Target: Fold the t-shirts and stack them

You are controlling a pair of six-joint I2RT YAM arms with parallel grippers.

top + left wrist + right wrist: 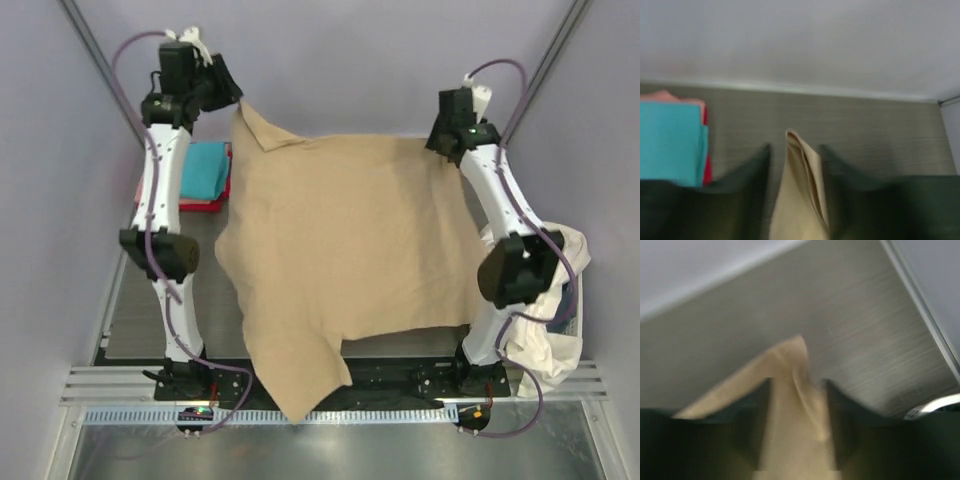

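A large tan t-shirt [350, 240] is spread in the air over the table, with one end hanging past the near edge. My left gripper [228, 92] is at its far left corner and my right gripper [441, 140] at its far right corner. In the left wrist view a fold of tan cloth [800, 190] stands between the parted jaws of the left gripper [793, 150], with a gap on its left side. In the blurred right wrist view tan cloth [795, 430] runs loosely between the spread jaws of the right gripper [799, 385]. A folded stack sits far left: turquoise t-shirt [207, 168] over salmon [670, 96] and red [707, 172].
A white basket [577, 300] at the right edge, behind the right arm, holds cream-white t-shirts [545, 345]. The grey walls close in at the back and on both sides. A metal rail [330, 412] runs along the near edge by the arm bases.
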